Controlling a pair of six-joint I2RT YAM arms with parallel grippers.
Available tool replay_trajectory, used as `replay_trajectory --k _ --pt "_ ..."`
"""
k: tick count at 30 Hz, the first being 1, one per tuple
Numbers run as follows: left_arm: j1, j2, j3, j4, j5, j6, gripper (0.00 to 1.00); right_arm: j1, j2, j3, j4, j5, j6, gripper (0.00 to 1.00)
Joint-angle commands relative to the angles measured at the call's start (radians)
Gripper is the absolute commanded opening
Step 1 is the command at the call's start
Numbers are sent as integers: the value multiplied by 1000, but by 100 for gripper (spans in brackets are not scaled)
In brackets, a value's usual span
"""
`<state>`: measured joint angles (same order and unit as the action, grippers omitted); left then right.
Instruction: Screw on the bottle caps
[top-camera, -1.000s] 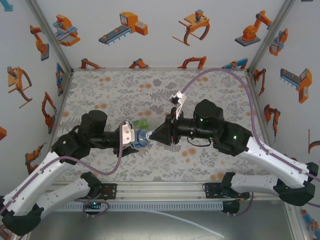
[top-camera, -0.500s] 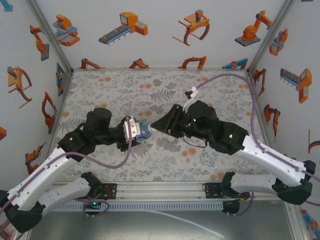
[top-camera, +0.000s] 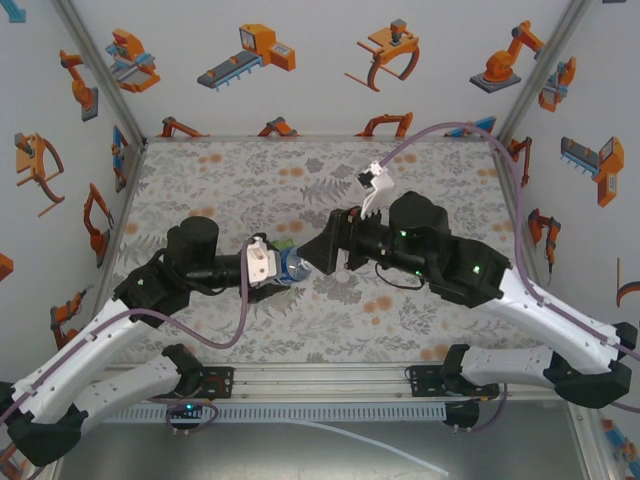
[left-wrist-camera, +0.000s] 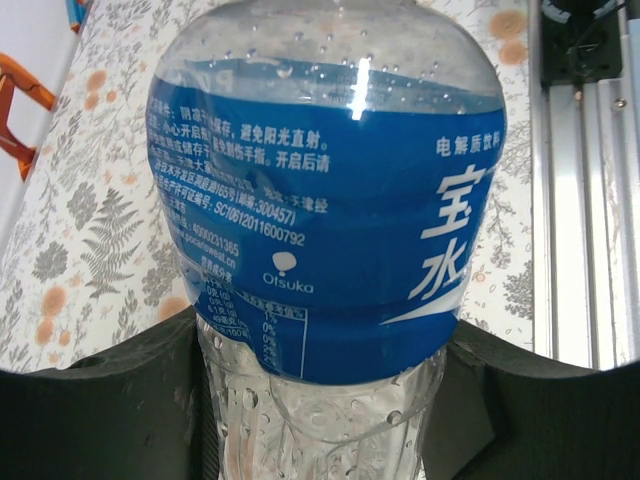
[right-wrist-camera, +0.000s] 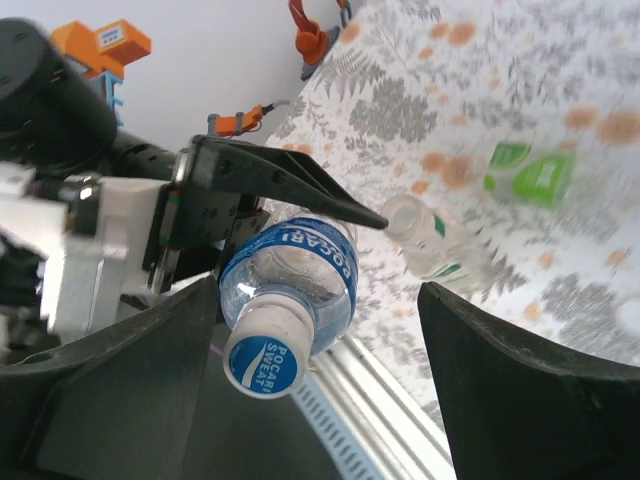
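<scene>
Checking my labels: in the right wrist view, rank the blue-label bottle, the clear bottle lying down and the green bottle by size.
1. Blue-label bottle, though nearest the camera.
2. Clear bottle.
3. Green bottle, blurred, only slightly smaller.

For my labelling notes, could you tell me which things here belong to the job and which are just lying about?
Job: blue-labelled bottle, its cap, clear bottle, green bottle.
Lying about: flowered table cover, wall stickers, metal rail.

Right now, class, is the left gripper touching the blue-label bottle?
Touching. The left wrist view shows the left gripper with its black fingers pressed against both sides of the blue-label bottle.
</scene>
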<state>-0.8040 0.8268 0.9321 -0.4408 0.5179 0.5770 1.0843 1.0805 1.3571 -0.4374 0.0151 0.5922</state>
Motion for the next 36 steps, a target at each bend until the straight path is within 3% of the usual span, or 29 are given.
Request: replay_trajectory --k 1,8,13,21,36 --pt "-3 -10 19 -16 80 -2 0 5 -22 54 3 -87 -356 72" --pt "-5 21 77 -147 131 21 0 7 -3 144 -115 -403 -788 65" --pt "-4 34 103 -200 163 10 0 7 23 177 -283 -560 -1087 51" --pt "-5 41 104 -225 187 -10 0 14 36 133 -244 -560 -1126 51" --pt "-4 42 104 -232 191 -10 0 26 65 120 -230 -550 -1125 37"
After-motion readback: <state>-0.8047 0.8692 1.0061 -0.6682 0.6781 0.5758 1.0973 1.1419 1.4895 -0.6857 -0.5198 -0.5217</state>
